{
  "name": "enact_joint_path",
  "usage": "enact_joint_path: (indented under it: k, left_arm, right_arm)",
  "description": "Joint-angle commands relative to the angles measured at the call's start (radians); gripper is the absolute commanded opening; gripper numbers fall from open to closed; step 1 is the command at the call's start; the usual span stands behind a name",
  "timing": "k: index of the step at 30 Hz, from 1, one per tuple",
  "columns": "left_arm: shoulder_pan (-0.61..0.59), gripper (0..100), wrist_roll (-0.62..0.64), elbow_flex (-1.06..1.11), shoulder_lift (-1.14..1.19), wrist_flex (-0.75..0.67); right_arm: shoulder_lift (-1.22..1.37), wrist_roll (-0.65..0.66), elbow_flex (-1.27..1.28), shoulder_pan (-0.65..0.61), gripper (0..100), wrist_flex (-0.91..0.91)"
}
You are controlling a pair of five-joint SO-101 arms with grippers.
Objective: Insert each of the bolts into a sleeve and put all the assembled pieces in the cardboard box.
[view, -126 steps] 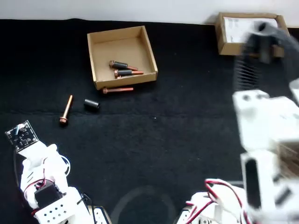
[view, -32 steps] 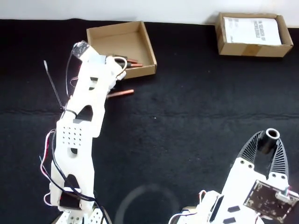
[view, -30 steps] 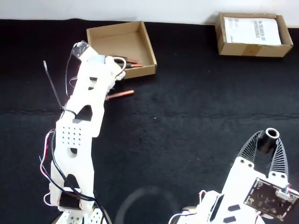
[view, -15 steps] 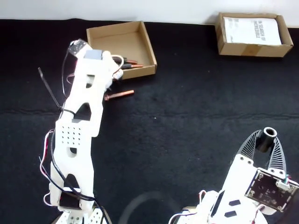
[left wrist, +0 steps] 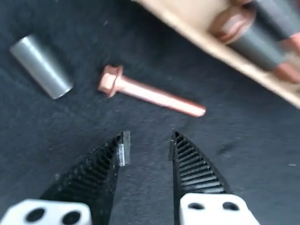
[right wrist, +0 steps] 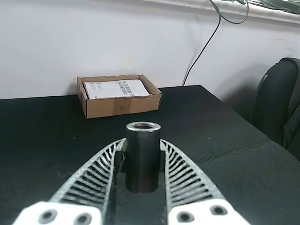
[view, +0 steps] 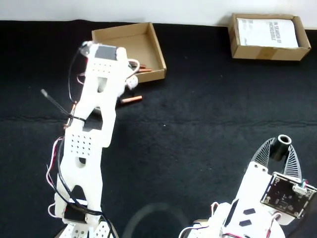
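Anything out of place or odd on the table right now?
Nothing damaged or spilled. One bare bolt lies on the table just outside the cardboard box, with a loose sleeve beside it, neither assembled yet. The open left gripper hovers above the bolt.

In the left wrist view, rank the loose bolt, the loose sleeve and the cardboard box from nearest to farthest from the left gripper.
1. The loose bolt: it lies crosswise just ahead of the open left gripper.
2 and 3. The loose sleeve, off to the side past the bolt's head, and the cardboard box, beyond the bolt's tip: too close to call.
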Motion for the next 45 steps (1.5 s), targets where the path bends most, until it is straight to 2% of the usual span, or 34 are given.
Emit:
enact_joint_path:
  k: [1, 12, 20, 24, 28, 35, 39, 45]
  left_arm:
    - [0.021, 15, 0.009, 0.047, -0.008, 0.012]
    - [0.008, 15, 0.009, 0.056, -0.005, -0.120]
    - [0.010, 15, 0.011, 0.048, 0.117, -0.150]
    - [-0.004, 15, 0.078, 0.048, 0.159, -0.157]
    - [-0.008, 15, 0.084, 0.013, 0.153, -0.147]
    - [-0.004, 15, 0.086, -0.154, 0.113, -0.014]
    - [-0.019, 15, 0.100, -0.186, 0.111, -0.008]
    - [-0.054, 15, 0.150, -0.188, 0.119, -0.015]
  right_arm:
    - [0.004, 0.005, 0.005, 0.002, 0.6, -0.025]
    - [0.004, 0.008, 0.045, 0.001, 0.6, -0.094]
    - [0.004, 0.012, 0.045, 0.001, 0.8, -0.088]
    - [0.005, 0.012, 0.064, 0.001, 0.8, -0.093]
    - [0.005, 0.014, 0.068, 0.001, 0.9, -0.091]
    - [0.005, 0.015, 0.079, 0.001, 0.9, -0.093]
    - [0.005, 0.077, 0.113, 0.001, 0.9, -0.094]
    - [0.005, 0.084, 0.120, -0.028, 0.9, -0.096]
